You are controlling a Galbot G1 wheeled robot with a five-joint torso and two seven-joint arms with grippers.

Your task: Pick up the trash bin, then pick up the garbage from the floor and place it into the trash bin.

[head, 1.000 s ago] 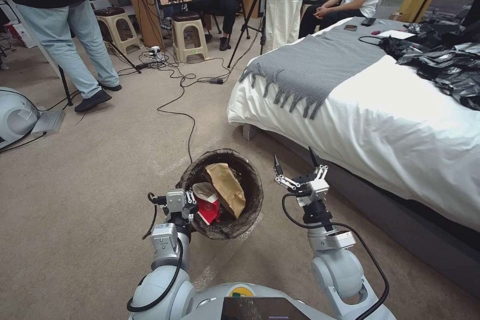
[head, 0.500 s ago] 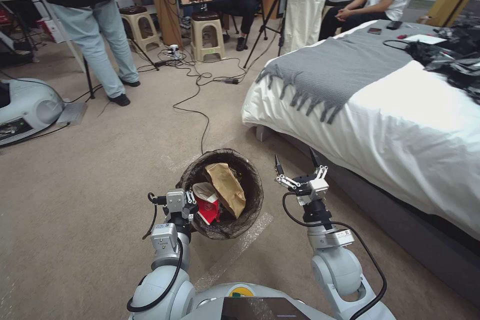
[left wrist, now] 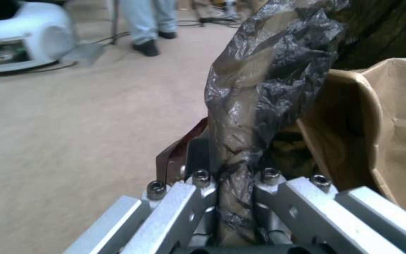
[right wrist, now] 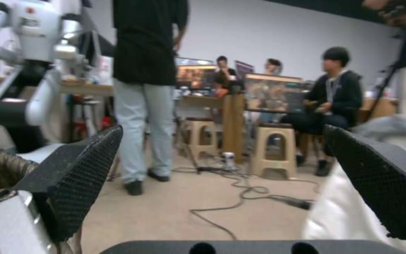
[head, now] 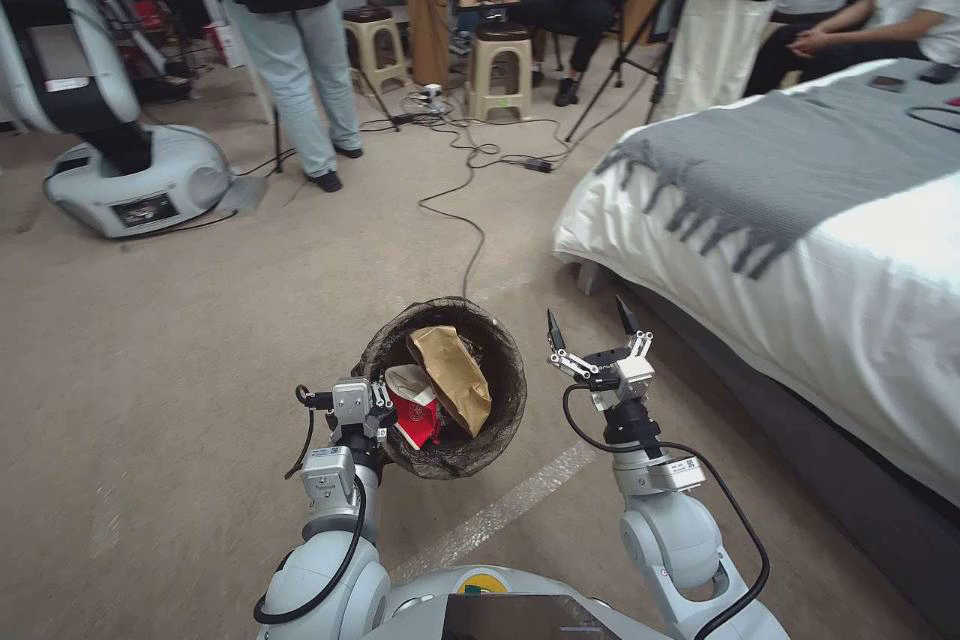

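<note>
Currently the trash bin (head: 445, 390) is held off the carpet by the left gripper (head: 372, 412), pinched on its bagged rim (left wrist: 240, 148). Right gripper (head: 592, 325) is spread wide, empty, beside bin. Risk: rim grip is thin; bin could slip or tip, spilling the paper bag (head: 452, 375) and wrappers.

Both arms are reaching forward and low from the torso. The left gripper (head: 383, 410) is pinching the near rim of the trash bin (head: 500, 360), fingers clamped together on its liner. The right gripper (head: 590, 328) is pointing forward beside it, fingers spread wide, holding nothing.
</note>
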